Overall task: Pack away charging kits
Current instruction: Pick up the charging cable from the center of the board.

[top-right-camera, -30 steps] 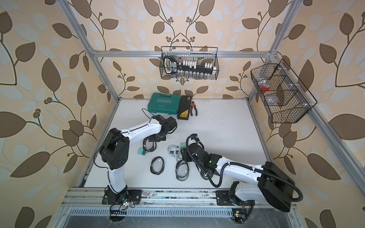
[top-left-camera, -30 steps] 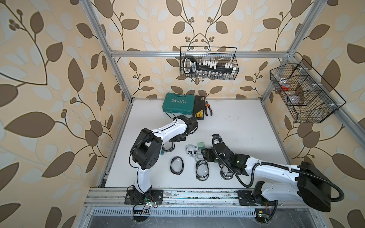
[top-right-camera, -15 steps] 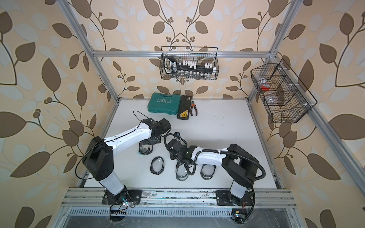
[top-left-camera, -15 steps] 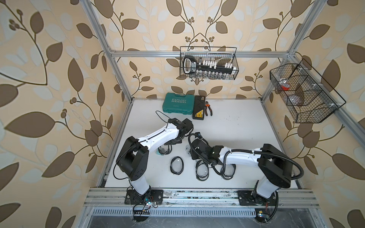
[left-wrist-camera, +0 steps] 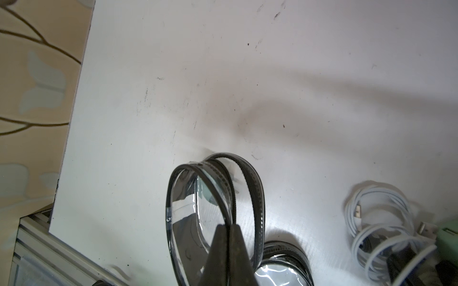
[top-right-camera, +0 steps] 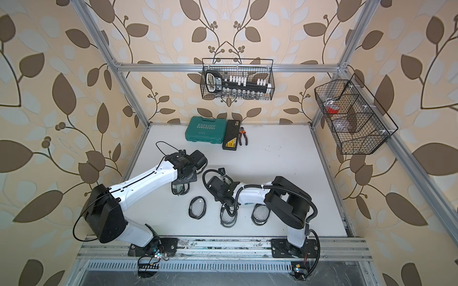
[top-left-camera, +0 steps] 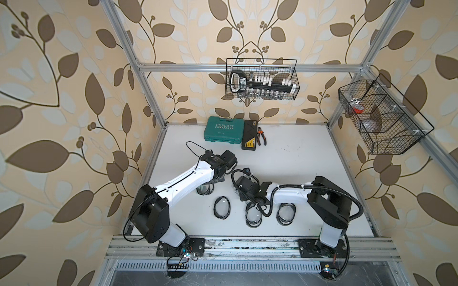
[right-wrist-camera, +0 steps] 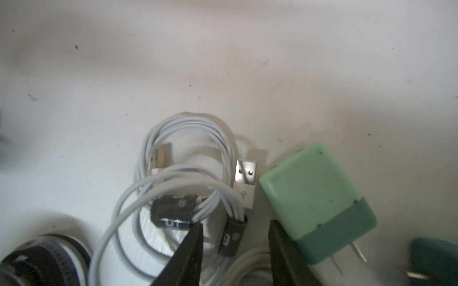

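Observation:
My left gripper [left-wrist-camera: 229,226] is shut on the black rim of a clear oval pouch [left-wrist-camera: 256,188], which stands open on edge on the white table [left-wrist-camera: 272,74]; in both top views it sits under the left wrist [top-left-camera: 204,190] [top-right-camera: 179,189]. My right gripper [right-wrist-camera: 235,222] is open, its jaws either side of the black band on a coiled white cable [right-wrist-camera: 188,133], not touching it. A light teal plug adapter [right-wrist-camera: 314,195] lies right beside one jaw. A darker adapter [right-wrist-camera: 436,257] shows at the frame's edge. In the top views the right wrist [top-left-camera: 244,184] hides the cables.
Three more pouches lie flat near the front [top-left-camera: 222,207] [top-left-camera: 253,218] [top-left-camera: 286,214]. At the back stand the teal tool case [top-left-camera: 224,130], a black flat case [top-left-camera: 250,135] and pliers [top-left-camera: 261,136]. Wire baskets hang on the back wall [top-left-camera: 261,81] and the right wall [top-left-camera: 381,118].
The right gripper has moved left over the cables and its jaws have narrowed. The left gripper has shifted toward the front left, still shut on the pouch.

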You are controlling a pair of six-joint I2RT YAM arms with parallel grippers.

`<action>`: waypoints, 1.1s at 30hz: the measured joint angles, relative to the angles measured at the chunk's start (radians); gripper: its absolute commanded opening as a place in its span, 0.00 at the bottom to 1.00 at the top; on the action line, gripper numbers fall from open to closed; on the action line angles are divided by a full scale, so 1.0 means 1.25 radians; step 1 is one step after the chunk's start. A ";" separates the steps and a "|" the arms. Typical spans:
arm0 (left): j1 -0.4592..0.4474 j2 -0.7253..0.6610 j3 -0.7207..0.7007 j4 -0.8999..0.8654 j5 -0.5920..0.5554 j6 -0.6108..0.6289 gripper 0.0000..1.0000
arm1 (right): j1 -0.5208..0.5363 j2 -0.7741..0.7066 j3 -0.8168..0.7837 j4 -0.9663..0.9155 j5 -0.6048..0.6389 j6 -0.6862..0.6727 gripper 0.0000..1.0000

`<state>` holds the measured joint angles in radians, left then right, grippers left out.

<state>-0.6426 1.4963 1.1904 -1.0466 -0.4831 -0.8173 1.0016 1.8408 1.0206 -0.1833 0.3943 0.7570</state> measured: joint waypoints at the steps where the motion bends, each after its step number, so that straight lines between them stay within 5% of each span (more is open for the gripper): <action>1: 0.000 -0.001 -0.001 0.001 0.002 0.000 0.00 | 0.000 0.002 0.004 -0.002 0.002 -0.003 0.44; 6: 0.000 -0.001 -0.002 0.004 0.003 0.000 0.00 | 0.000 0.053 0.082 -0.012 0.014 -0.020 0.44; 12: 0.000 -0.001 -0.004 0.004 0.004 0.000 0.00 | -0.001 0.109 0.156 -0.022 0.012 -0.036 0.29; 21: 0.000 -0.001 -0.010 0.016 0.007 0.001 0.00 | 0.002 0.089 0.138 -0.026 0.001 -0.042 0.49; 33: 0.000 -0.001 -0.015 0.036 0.010 0.003 0.00 | 0.030 -0.011 0.032 -0.006 0.001 -0.012 0.51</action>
<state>-0.6426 1.4952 1.1713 -1.0012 -0.4702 -0.8135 1.0389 1.8275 1.0607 -0.1909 0.3958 0.7422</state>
